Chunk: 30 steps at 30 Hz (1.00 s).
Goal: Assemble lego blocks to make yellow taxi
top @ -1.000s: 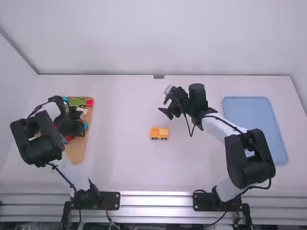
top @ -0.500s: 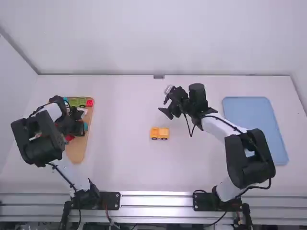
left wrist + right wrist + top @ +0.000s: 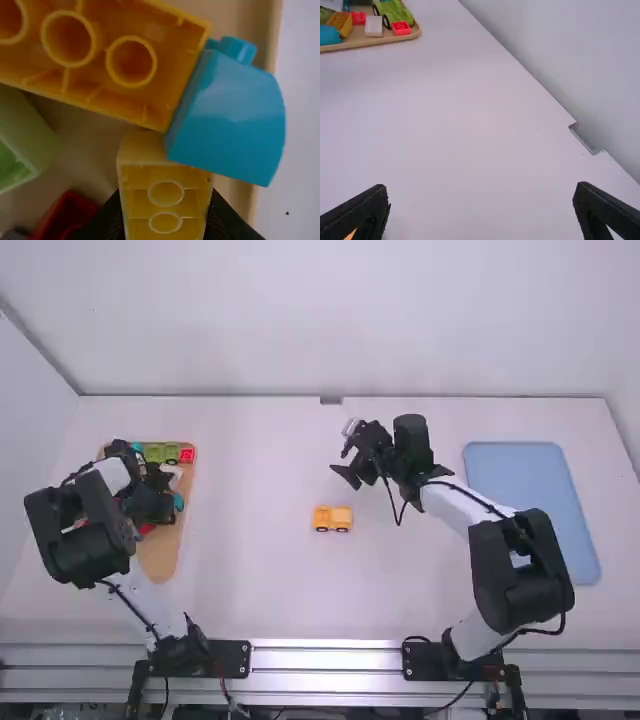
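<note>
At the wooden tray (image 3: 160,558), the left tool (image 3: 157,503) is pinching one yellow block (image 3: 165,202); right of this tray are the yellow car (image 3: 332,517) and the spread right tool (image 3: 345,476).

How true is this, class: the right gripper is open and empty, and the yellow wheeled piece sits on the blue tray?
The high view shows the yellow wheeled piece on the white table, not on the blue tray. The right gripper is open and empty.

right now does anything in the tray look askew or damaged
The long yellow brick in the tan tray looks overturned: its hollow underside, with round tubes, shows. I see no obvious damage.
</note>
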### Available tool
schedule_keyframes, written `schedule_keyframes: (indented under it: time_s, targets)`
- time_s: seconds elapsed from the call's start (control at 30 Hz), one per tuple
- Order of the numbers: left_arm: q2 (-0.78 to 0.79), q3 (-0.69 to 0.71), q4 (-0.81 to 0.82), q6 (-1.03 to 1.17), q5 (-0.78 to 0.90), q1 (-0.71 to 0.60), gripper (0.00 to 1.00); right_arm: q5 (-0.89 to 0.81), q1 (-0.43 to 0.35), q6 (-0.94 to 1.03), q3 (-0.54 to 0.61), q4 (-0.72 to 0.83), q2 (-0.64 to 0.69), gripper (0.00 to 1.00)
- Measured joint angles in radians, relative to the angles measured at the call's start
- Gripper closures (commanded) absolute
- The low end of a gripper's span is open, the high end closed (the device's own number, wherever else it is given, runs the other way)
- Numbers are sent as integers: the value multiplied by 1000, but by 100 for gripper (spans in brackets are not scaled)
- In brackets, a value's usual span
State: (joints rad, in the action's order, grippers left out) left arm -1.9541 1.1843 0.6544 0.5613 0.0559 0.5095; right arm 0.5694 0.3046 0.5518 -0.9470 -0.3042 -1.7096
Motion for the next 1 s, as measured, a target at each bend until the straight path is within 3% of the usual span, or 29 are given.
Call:
schedule_keyframes:
  time_s: [0.3, 0.57, 0.73, 0.87, 1.0]
  targets:
    - [53, -11, 22, -10, 37, -1, 85, 75, 0, -32, 0, -10, 0, 2]
    - [340, -85, 5, 46, 142, -28, 86, 156, 0, -29, 0, -56, 0, 2]
    - [593, -236, -88, 214, 389, -139, 67, 265, 8, -29, 0, -95, 0, 2]
    - [723, -365, -215, 330, 629, -263, 70, 355, 28, -62, 0, -175, 0, 2]
    - [752, -441, -437, 275, 758, -369, 76, 459, 51, -138, 0, -308, -20, 2]
